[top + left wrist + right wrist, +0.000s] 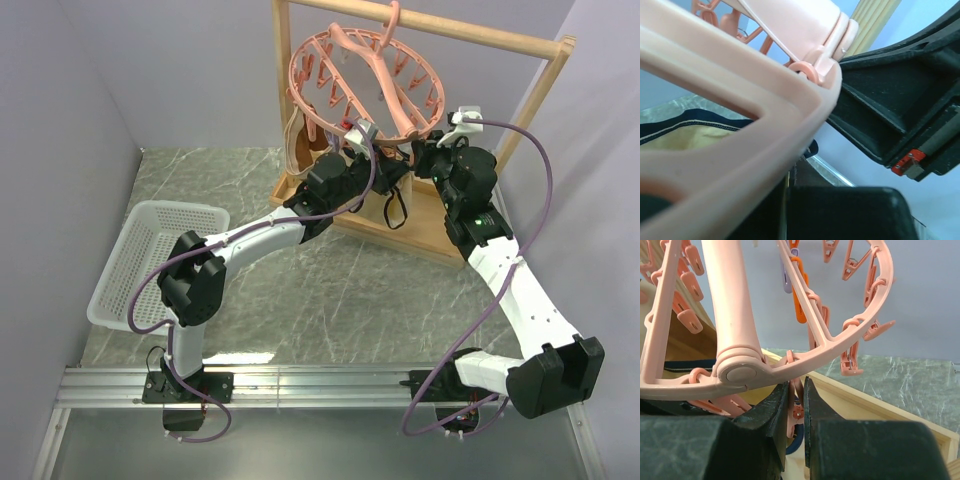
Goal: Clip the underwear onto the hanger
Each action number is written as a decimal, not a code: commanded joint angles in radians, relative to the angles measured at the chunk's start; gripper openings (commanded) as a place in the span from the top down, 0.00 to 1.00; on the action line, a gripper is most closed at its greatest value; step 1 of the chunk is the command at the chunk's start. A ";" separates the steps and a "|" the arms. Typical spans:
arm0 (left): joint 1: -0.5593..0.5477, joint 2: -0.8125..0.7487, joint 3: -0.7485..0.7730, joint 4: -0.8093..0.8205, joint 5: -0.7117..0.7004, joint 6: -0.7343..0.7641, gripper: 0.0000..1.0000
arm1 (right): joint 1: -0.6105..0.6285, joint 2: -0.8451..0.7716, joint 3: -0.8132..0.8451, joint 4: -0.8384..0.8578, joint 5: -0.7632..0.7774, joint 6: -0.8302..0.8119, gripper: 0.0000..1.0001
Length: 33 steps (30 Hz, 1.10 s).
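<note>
Right gripper (796, 386): jaws nearly together, pinched on one pink peg (795, 412) that hangs under the hanger's rim. Black fingers (771, 412) press its two sides, and only a thin slot is left between them.

Left gripper (357, 140): clenched and pushed up against the near rim of the hanger (372, 62). In the left wrist view the rim hides the tips, so what they pinch cannot be told.

Hanger: salmon-pink moulded plastic, smooth and slightly glossy. It is a round ring with spokes, a thick rounded centre bar and a hook over the top rail of the wooden rack (470, 31). Small pegs dangle all round the ring; one is orange.

Underwear (685, 137): light tan, soft knit, with a thin dark trim along the edge. It lies slack just below the rim, between the two grippers and next to the left fingers. A loop of dark trim droops toward the rack's base. Not seen inside any peg.

Surroundings: grey veined marble-look table (330, 290), and a white plastic mesh basket (150, 212) at the left, well apart from the rack
</note>
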 commanded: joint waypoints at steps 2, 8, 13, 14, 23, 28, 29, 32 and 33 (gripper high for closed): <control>-0.032 -0.079 0.073 0.254 0.070 -0.045 1.00 | 0.003 0.043 -0.016 -0.114 0.036 0.020 1.00; -0.029 -0.091 0.050 0.291 0.012 -0.010 1.00 | 0.003 0.027 -0.019 -0.140 0.019 0.014 1.00; -0.020 -0.088 0.052 0.329 -0.002 0.002 1.00 | 0.003 0.025 -0.015 -0.183 -0.016 0.006 1.00; -0.018 -0.088 0.055 0.329 -0.006 0.007 1.00 | 0.004 0.026 -0.013 -0.189 -0.019 0.003 1.00; -0.009 -0.095 0.047 0.378 -0.015 0.002 1.00 | 0.004 0.057 0.010 -0.231 -0.019 -0.035 1.00; -0.004 -0.100 0.041 0.406 -0.008 0.004 1.00 | 0.004 0.069 0.027 -0.243 -0.019 -0.046 1.00; -0.004 -0.102 0.038 0.410 -0.008 0.007 1.00 | 0.004 0.072 0.027 -0.246 -0.019 -0.043 1.00; -0.004 -0.102 0.038 0.415 -0.009 0.010 1.00 | 0.004 0.076 0.034 -0.245 -0.018 -0.035 1.00; -0.003 -0.102 0.036 0.417 -0.012 0.011 1.00 | 0.004 0.076 0.037 -0.243 -0.024 -0.030 1.00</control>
